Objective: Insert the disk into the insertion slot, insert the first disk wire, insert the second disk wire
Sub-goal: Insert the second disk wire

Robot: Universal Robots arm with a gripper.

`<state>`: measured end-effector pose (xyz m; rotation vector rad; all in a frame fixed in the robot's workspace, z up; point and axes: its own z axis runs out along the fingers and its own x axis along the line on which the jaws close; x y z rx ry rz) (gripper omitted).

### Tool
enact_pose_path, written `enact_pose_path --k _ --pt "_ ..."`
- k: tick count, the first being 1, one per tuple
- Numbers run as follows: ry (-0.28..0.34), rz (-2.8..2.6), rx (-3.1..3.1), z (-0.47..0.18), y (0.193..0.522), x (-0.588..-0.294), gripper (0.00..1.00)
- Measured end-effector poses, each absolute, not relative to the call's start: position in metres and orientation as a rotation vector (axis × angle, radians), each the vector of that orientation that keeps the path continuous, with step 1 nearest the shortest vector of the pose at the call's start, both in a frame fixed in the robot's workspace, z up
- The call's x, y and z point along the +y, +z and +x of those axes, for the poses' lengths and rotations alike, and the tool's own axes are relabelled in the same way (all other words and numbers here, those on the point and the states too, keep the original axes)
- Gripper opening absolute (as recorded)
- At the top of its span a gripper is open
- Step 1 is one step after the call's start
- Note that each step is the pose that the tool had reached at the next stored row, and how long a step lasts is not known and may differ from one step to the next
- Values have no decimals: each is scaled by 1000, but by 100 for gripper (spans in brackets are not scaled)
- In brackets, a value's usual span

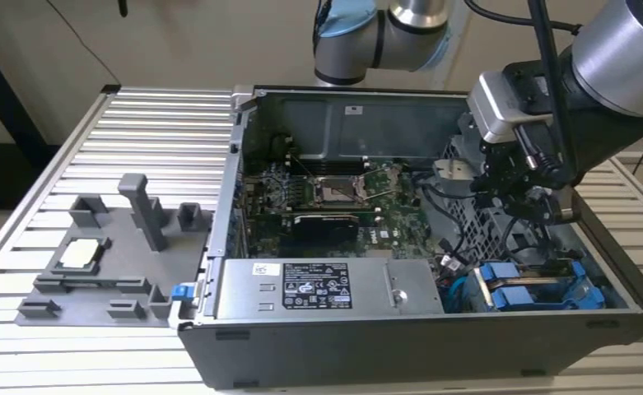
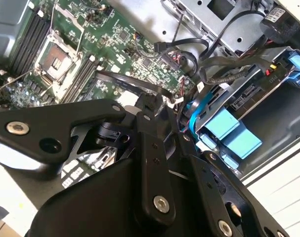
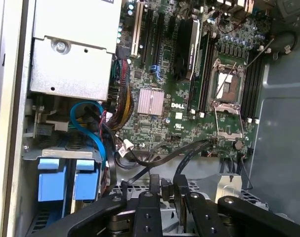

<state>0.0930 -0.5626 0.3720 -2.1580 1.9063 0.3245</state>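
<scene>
Currently, status: disk seated in the insertion slot of the drive cage.
Jaws: gripper part open near a black wire connector above the cage.
Risk: loose cables beside the cage may snag.

Looks like a robotics lab from my end: opened PC case on a ribbed aluminium tabletop, grey fixture tray beside it, arm overhead.
</scene>
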Motion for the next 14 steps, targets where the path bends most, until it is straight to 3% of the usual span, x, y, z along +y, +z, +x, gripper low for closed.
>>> enact_pose_path --k 5,6,14 --pt "325 -2158 1906 93 372 -563 25" --pt "325 -2158 1906 93 372 -563 17" --pt "325 -2158 1906 93 372 -563 16"
